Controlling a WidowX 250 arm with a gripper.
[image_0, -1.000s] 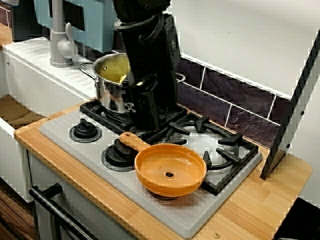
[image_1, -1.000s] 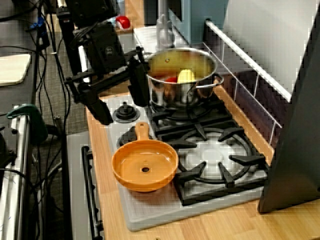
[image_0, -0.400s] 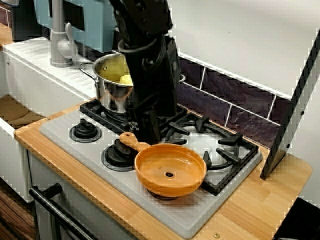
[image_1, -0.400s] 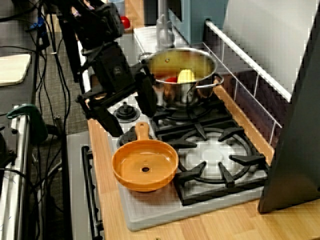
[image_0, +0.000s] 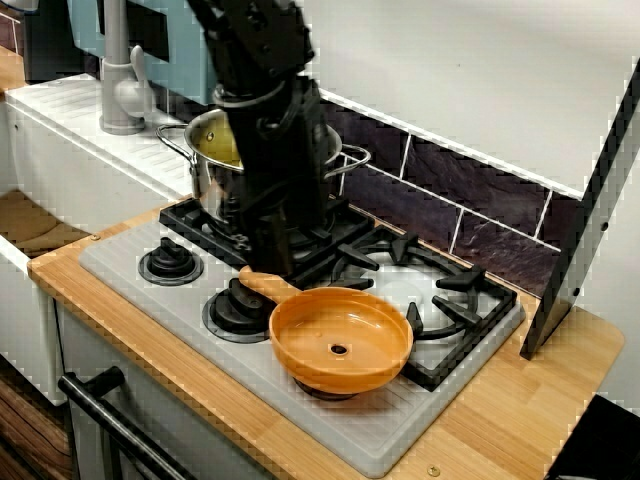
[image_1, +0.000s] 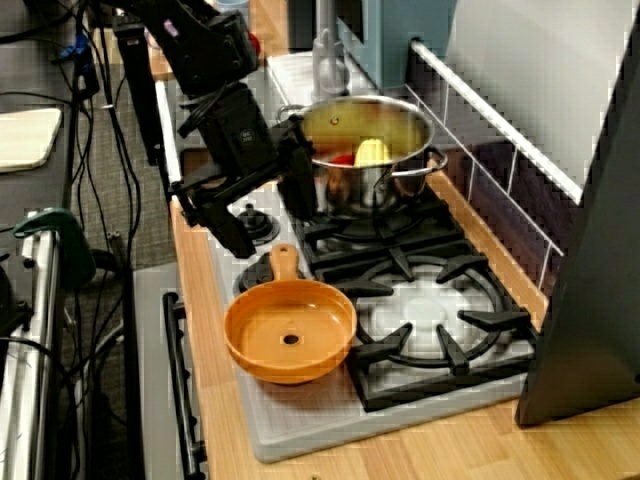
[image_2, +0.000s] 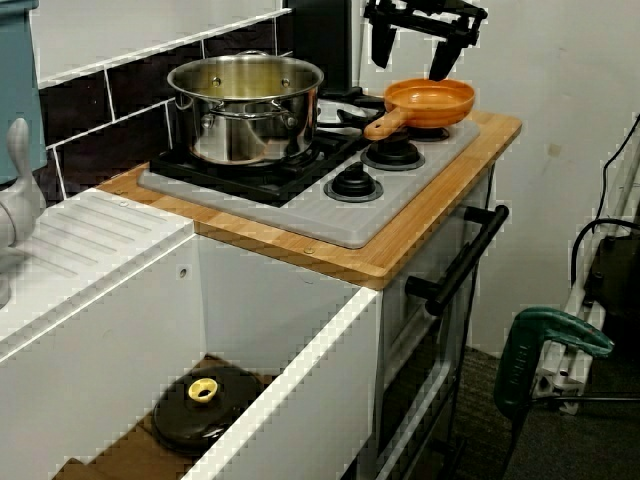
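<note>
An orange pan (image_0: 340, 342) (image_1: 290, 330) (image_2: 430, 98) sits on the front part of the toy stove, its handle (image_1: 284, 262) pointing toward the back left knob. My black gripper (image_1: 268, 215) (image_0: 264, 258) (image_2: 410, 55) hangs open just above that handle, one finger on each side of it and nothing between them. It touches nothing that I can see. Right behind it stands a steel pot (image_1: 365, 150) (image_0: 212, 160) (image_2: 245, 105) on the black grate. In the pot lie a yellow piece (image_1: 372, 152) and a red piece (image_1: 342, 159).
Two round control knobs (image_0: 170, 264) (image_0: 236, 306) lie on the grey stove top (image_0: 130, 280). A black grate (image_1: 430, 310) covers the right side. A dark panel (image_1: 590, 260) leans at the right edge. A faucet (image_0: 122, 85) and a sink with a dark lid (image_2: 205, 405) lie to the left.
The arm has swung from the stove's left edge toward the pan and dropped lower. The open fingers now stand over the pan's handle. Pan and pot have not moved.
</note>
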